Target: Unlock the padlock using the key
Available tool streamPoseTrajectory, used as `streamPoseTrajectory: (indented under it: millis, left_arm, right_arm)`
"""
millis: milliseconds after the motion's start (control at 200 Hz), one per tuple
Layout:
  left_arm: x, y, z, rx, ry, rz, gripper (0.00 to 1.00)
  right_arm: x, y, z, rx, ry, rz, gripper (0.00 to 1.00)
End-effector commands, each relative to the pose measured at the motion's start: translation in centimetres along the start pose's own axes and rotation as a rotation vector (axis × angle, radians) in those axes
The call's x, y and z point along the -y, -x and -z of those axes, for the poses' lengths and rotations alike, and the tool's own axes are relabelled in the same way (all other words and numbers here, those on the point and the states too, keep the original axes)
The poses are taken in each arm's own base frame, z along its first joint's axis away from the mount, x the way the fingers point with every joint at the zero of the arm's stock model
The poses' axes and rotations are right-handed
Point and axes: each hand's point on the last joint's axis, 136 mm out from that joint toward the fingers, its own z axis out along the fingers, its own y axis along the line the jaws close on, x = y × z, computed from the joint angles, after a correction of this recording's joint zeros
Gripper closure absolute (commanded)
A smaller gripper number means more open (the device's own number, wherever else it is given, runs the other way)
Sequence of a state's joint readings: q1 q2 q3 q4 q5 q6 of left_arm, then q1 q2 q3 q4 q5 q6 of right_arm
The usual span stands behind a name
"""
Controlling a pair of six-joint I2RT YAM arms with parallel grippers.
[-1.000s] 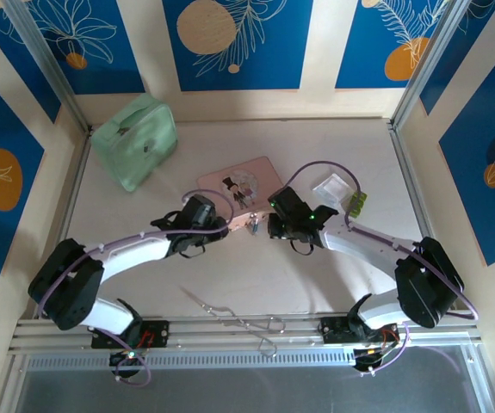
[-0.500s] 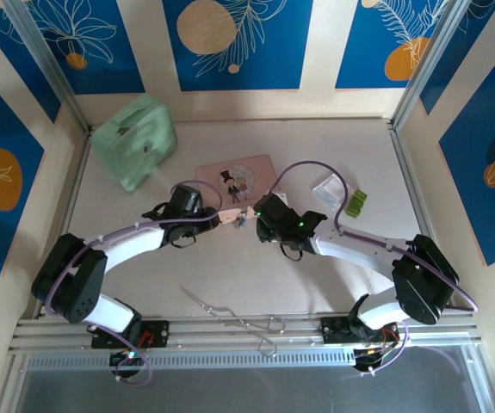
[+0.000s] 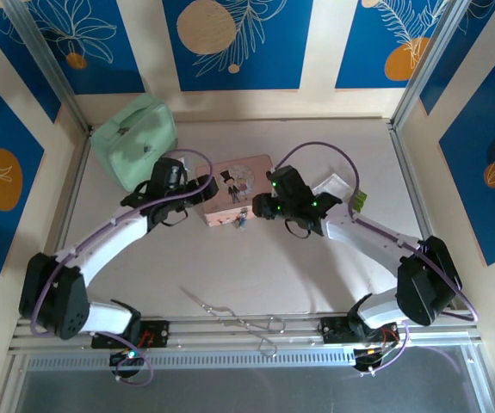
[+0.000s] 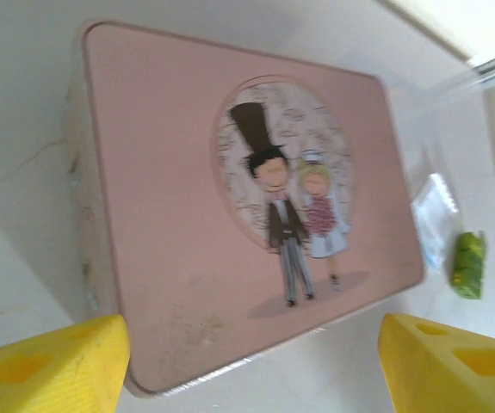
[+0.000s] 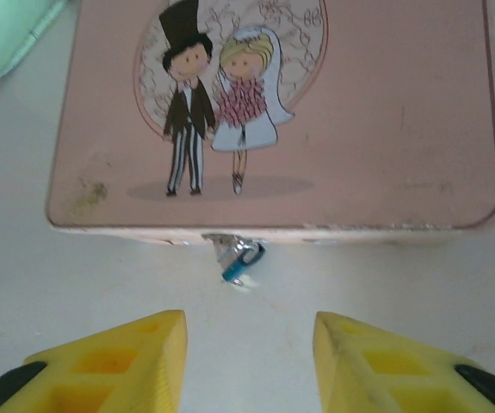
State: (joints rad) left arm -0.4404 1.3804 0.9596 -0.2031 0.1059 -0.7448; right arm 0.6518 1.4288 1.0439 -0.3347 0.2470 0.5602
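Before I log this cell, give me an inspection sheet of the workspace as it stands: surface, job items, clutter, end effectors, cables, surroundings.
Surface: pale table, no spills seen.
Job's things: padlock with a blue-teal bit, at the near edge of the pink picture tin, ungripped.
Clutter: mint pouch, clear bag, small green object, wire tool near the arm bases.
End effectors: left end effector open, facing the tin; right end effector open, facing the padlock; neither holds anything.
Cables: purple cables loop off both wrists.
Surroundings: blue leaf-print panels, aluminium frame posts.
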Motion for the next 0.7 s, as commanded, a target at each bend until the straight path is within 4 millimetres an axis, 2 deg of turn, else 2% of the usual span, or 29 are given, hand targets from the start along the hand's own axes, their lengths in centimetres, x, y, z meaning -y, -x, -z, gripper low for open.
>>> streamPoseTrajectory:
  millis: [0,120,220,460,575,695]
  left_arm:
    - [-1.4,-1.3,-1.3,-0.087,0.043,-0.023,0.24]
    - [-1.8,-1.4,-2.5,-0.111,0.044,-0.017,0.25]
    - [-1.7,-1.7,-3.5,-0.131,0.035,-0.021,0.26]
    - [-3.4,-2.2,-5.5,-0.159,0.098,-0.045,0.29]
    - [-4.0,-2.3,-6.4,-0.177,0.125,-0.063,0.31]
    - [-4.1,-2.7,-7.1,-0.194,0.118,-0.062,0.34]
  right_arm:
    - [2.3,1.5,-0.7,-0.06,-0.003,-0.064,0.56]
    - [4.8,2.7,-1.7,-0.062,-0.082,-0.087,0.55]
    - [6.0,2.4,-3.0,-0.094,-0.093,-0.118,0.54]
    - [7.3,1.3,-5.5,-0.137,-0.084,-0.144,0.56]
    - [7.4,1.2,-6.0,-0.132,-0.08,-0.146,0.57]
    - [7.2,0.8,-6.1,-0.141,-0.075,-0.144,0.63]
